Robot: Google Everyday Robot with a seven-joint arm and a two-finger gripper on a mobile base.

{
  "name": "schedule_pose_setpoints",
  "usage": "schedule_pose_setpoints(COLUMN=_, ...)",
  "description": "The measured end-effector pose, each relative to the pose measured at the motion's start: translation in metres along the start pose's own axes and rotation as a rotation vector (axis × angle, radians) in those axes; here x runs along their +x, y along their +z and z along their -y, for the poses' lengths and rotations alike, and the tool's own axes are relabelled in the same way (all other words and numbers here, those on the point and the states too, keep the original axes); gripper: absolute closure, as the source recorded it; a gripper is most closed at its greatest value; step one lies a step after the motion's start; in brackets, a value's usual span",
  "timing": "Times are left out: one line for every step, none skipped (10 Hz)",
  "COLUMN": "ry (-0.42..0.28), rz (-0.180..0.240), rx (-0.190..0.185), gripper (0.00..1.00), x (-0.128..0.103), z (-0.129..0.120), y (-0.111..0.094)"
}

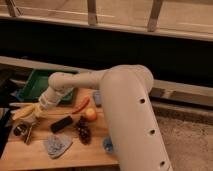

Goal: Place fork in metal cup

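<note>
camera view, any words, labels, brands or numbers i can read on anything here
None: no text can be read anywhere.
The green tray, black bar, metal cup and robot arm show no legible print.
The gripper, at the left end of the wooden board by a yellow object and just above the metal cup, shows no marking either.

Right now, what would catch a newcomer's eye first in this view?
The big white arm fills the right middle, reaching left so its gripper hangs at the left end of the wooden board, near the metal cup and the fork. A green tray sits behind it; a black bar and dark grapes lie mid-board.
</note>
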Motion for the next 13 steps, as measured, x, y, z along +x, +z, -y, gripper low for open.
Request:
schedule_pose_setpoints(ry=0.012, rz=-0.003, rx=0.012, gripper=1.00, x=0.005, z=0.003, y=-0.004)
schedule_pose_setpoints(ry=0.036, rz=-0.006, rx=0.033, gripper=1.00, x=0.015, z=0.009, y=-0.013)
schedule_pose_setpoints(ry=0.061, rz=-0.008, rx=0.050, gripper=1.00, x=0.026, z=0.015, y=-0.022)
schedule_pose_setpoints(ry=0.080, rz=-0.008, rx=0.064, gripper=1.00, x=0.033, z=0.019, y=-0.029)
schedule_pose_setpoints(ry=0.105, rz=-0.006, rx=0.082, gripper=1.00, x=0.043, z=0.027, y=-0.040)
schedule_pose_setpoints(ry=0.124, rz=-0.002, rx=0.099, gripper=1.00, x=0.048, z=0.034, y=-0.051)
schedule_pose_setpoints(ry=0.127, rz=0.002, rx=0.109, gripper=1.00, x=0.047, z=0.035, y=-0.061)
schedule_pose_setpoints(ry=0.119, rz=0.005, rx=0.114, gripper=1.00, x=0.041, z=0.033, y=-0.067)
schedule_pose_setpoints(ry=0.109, rz=0.006, rx=0.119, gripper=1.00, x=0.035, z=0.030, y=-0.070)
schedule_pose_setpoints(ry=0.090, rz=0.012, rx=0.119, gripper=1.00, x=0.022, z=0.024, y=-0.073)
schedule_pose_setpoints(ry=0.054, rz=0.020, rx=0.113, gripper=1.00, x=0.005, z=0.015, y=-0.075)
schedule_pose_setpoints(ry=0.026, rz=0.031, rx=0.107, gripper=1.00, x=-0.005, z=0.009, y=-0.078)
schedule_pose_setpoints(ry=0.008, rz=0.038, rx=0.103, gripper=1.00, x=-0.011, z=0.005, y=-0.080)
